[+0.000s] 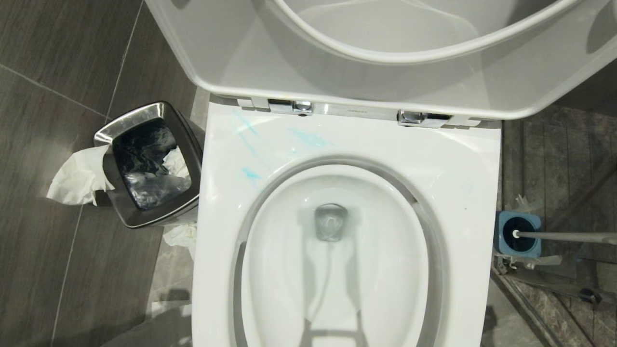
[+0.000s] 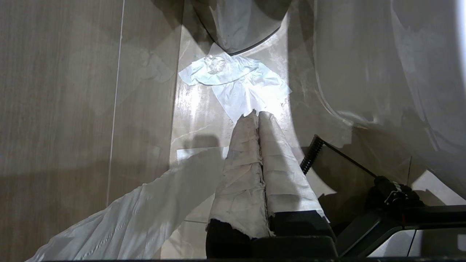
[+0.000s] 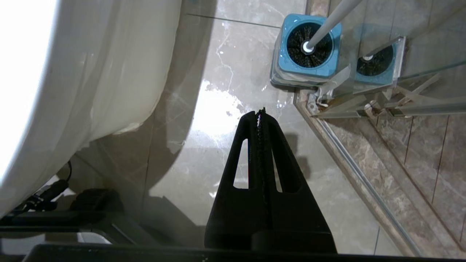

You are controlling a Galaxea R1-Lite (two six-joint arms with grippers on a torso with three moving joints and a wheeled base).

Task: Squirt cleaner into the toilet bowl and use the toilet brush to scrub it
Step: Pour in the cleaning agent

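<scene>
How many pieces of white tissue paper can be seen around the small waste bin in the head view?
3: one hangs over the bin's left rim onto the floor, one sits crumpled inside the bin, one lies on the floor between bin and toilet bowl. More may be hidden inside.

1. The toilet bowl [image 1: 347, 144] runs off the head view's lower edge, so its front rim goes unseen
2. The raised lid [image 1: 337, 72] is cut by the top edge
3. The toilet brush [image 1: 564, 236] handle leaves the head view's right edge; its bristle head sits sunk in the blue holder [image 1: 503, 224]
4. The waste bin [image 1: 149, 164] covers part of the tissue [image 1: 77, 178] beside it
5. Neither arm shows in the head view
</scene>
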